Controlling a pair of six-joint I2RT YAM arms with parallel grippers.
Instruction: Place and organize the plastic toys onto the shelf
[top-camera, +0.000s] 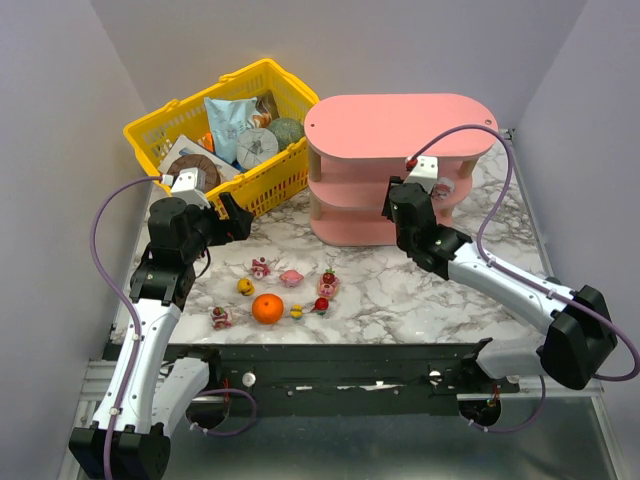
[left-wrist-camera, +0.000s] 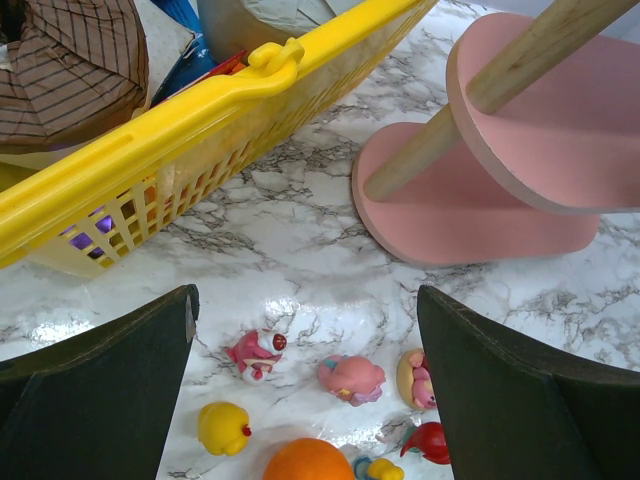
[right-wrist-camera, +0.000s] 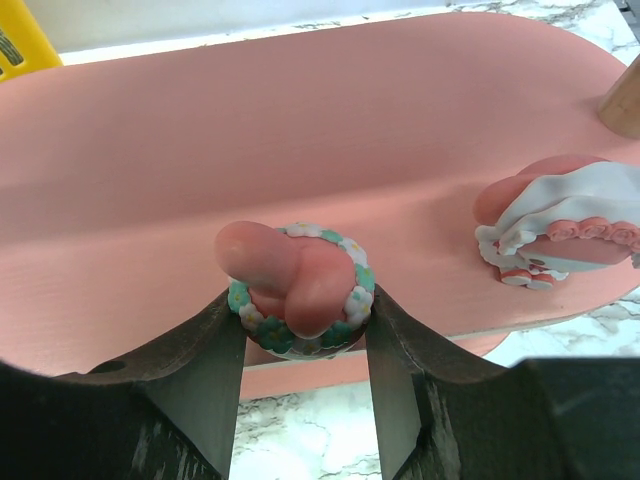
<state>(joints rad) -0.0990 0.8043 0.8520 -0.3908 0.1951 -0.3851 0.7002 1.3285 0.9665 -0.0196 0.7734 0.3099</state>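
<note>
My right gripper (right-wrist-camera: 300, 335) is shut on a pink toy ringed with green and white flowers (right-wrist-camera: 298, 288), held at the front edge of a pink shelf board (right-wrist-camera: 350, 120). Whether the toy rests on the board I cannot tell. A pink-and-white toy (right-wrist-camera: 560, 225) stands on the same board to its right. From above, the right gripper (top-camera: 397, 200) reaches into the shelf (top-camera: 400, 125) at its middle tier. Several toys lie on the marble, among them a pink one (top-camera: 291, 277) and a yellow one (top-camera: 245, 287). My left gripper (left-wrist-camera: 307, 310) hangs open above them, holding nothing.
A yellow mesh basket (top-camera: 270, 185) with packaged goods stands left of the shelf, close behind the left gripper (top-camera: 240, 218). An orange ball (top-camera: 267, 309) lies among the toys near the table's front edge. Grey walls close in both sides.
</note>
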